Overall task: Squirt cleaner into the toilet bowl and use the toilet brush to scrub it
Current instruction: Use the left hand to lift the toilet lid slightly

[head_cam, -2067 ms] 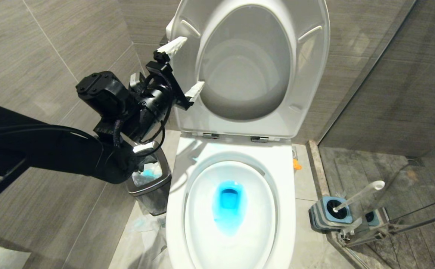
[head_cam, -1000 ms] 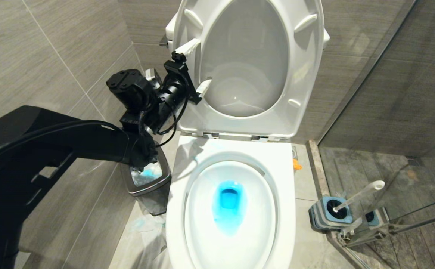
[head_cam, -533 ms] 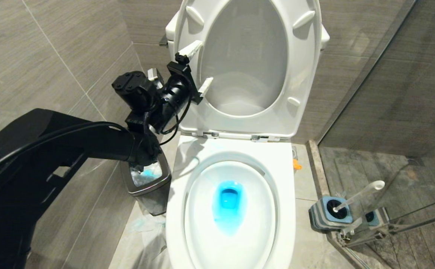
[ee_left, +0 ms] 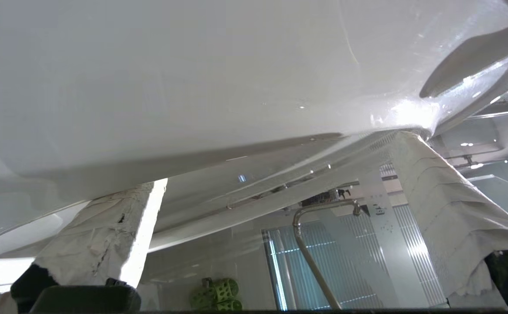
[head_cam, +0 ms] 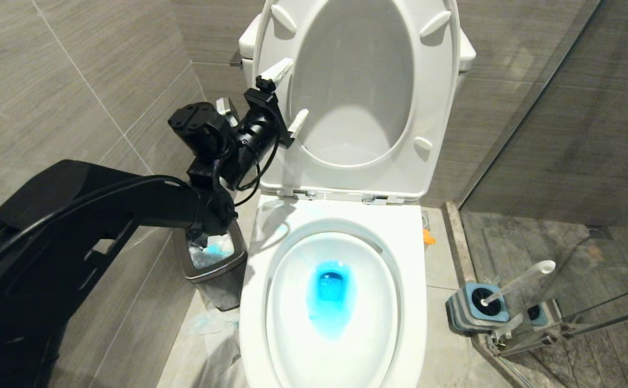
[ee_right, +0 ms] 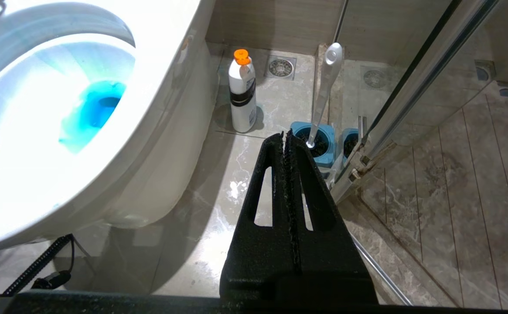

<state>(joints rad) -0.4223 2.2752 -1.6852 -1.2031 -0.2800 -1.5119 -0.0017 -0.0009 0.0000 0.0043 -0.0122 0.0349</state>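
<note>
Landmark: the toilet bowl [head_cam: 332, 302], seat and lid raised upright against the tank.

Cleaner [head_cam: 330, 296]: already in the bowl, a vivid blue pool at the drain with pale streaks on the porcelain. So the squirt step reads as done and scrubbing is what remains. A white bottle with orange cap [ee_right: 242, 93] stands on the floor beside the bowl's base, on the brush's side.

Toilet brush [head_cam: 516, 283]: in its grey-and-blue holder [head_cam: 475, 310] on the floor, on the bowl's right flank, hard against the glass shower partition [head_cam: 561, 161]. Handle long axis rises out of the holder and leans away from the bowl, tip toward the glass.

Left gripper [head_cam: 287, 94]: on the opposite side, up at the left edge of the raised seat [head_cam: 437, 108], jaws spread wide, empty. Wrist view shows the padded fingers [ee_left: 445, 209] against the seat's glossy white surface. The whole bowl lies between it and the brush.

Right gripper [ee_right: 286, 139]: out of the head view, jaws pressed together on nothing. Its wrist view looks straight down at the holder, the handle just beyond the fingertips.

Judgement: the right arm is much the nearer and on the correct side. It would need to open, then close across the leaning handle. The glass close behind leaves little room.

A small steel bin [head_cam: 214, 264] holding blue-stained tissues sits at the bowl's left flank, under the left arm.
</note>
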